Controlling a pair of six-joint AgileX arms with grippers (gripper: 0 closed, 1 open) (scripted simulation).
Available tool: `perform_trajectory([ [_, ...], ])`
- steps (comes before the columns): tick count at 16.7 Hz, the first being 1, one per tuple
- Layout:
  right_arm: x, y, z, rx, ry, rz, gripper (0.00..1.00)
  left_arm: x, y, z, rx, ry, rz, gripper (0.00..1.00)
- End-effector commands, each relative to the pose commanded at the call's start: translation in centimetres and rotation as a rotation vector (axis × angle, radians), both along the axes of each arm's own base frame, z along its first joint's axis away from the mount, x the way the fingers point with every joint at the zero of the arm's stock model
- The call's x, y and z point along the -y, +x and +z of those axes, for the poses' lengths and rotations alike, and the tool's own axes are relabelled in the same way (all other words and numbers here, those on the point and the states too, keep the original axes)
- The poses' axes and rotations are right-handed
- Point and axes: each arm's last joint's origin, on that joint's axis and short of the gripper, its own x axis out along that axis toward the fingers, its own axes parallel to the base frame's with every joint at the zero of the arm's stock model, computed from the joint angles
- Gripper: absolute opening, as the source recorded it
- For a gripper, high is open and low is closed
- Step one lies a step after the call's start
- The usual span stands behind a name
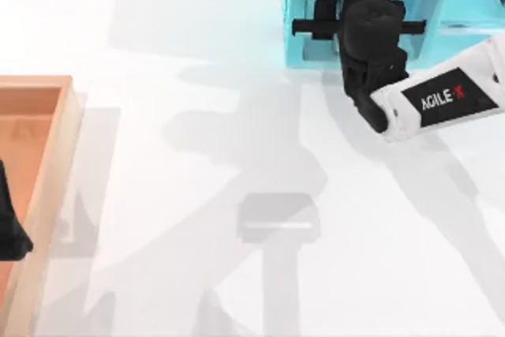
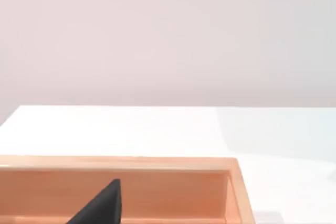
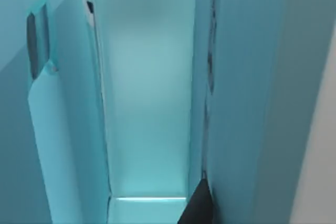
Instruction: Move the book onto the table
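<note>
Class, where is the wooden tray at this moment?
In the top view the wooden tray sits at the table's left edge, with the parked left gripper over it.

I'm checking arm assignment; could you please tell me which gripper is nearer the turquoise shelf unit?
Right. The right gripper reaches into the shelf unit; the left gripper sits over the wooden tray, far left.

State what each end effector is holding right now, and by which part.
Cannot be told. The right end effector reaches into the turquoise shelf unit, its grip hidden. The left end effector sits parked over the wooden tray, no object seen in it.
</note>
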Motion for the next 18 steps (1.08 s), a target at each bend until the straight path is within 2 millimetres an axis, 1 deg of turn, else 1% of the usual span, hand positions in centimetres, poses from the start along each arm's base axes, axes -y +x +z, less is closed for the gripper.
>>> perform_trajectory([
  [2, -0.3, -0.4, 0.0, -0.014, -0.002, 0.002, 0.00, 0.0, 0.0, 0.0, 0.000, 0.000, 0.000, 1.00],
  [3, -0.7, -1.0, 0.2, -0.034, -0.008, 0.006, 0.00, 0.0, 0.0, 0.0, 0.000, 0.000, 0.000, 1.00],
  [5, -1.6, -2.8, 1.2, -0.082, -0.030, 0.017, 0.00, 0.0, 0.0, 0.0, 0.000, 0.000, 0.000, 1.00],
  [6, -2.0, -3.9, 2.0, -0.104, -0.043, 0.023, 0.00, 0.0, 0.0, 0.0, 0.000, 0.000, 0.000, 1.00],
  [7, -2.4, -5.0, 3.4, -0.112, -0.052, 0.030, 0.00, 0.0, 0.0, 0.0, 0.000, 0.000, 0.000, 1.00],
  [8, -2.8, -6.1, 5.5, -0.097, -0.048, 0.037, 0.00, 0.0, 0.0, 0.0, 0.000, 0.000, 0.000, 1.00],
  [9, -3.1, -7.2, 8.0, -0.066, -0.035, 0.042, 0.00, 0.0, 0.0, 0.0, 0.000, 0.000, 0.000, 1.00],
  [11, -2.8, -9.8, 14.2, 0.023, 0.013, 0.044, 0.00, 0.0, 0.0, 0.0, 0.000, 0.000, 0.000, 1.00],
  [12, -2.4, -11.4, 16.8, 0.060, 0.035, 0.041, 0.00, 0.0, 0.0, 0.0, 0.000, 0.000, 0.000, 1.00],
  [13, -1.9, -12.9, 18.8, 0.082, 0.048, 0.037, 0.00, 0.0, 0.0, 0.0, 0.000, 0.000, 0.000, 1.00],
  [14, -1.4, -14.5, 19.9, 0.085, 0.050, 0.031, 0.00, 0.0, 0.0, 0.0, 0.000, 0.000, 0.000, 1.00],
  [15, -1.0, -15.9, 20.4, 0.073, 0.042, 0.024, 0.00, 0.0, 0.0, 0.0, 0.000, 0.000, 0.000, 1.00],
  [17, -0.5, -18.3, 20.4, 0.033, 0.015, 0.011, 0.00, 0.0, 0.0, 0.0, 0.000, 0.000, 0.000, 1.00],
  [18, -0.3, -19.2, 20.2, 0.017, 0.006, 0.005, 0.00, 0.0, 0.0, 0.0, 0.000, 0.000, 0.000, 1.00],
])
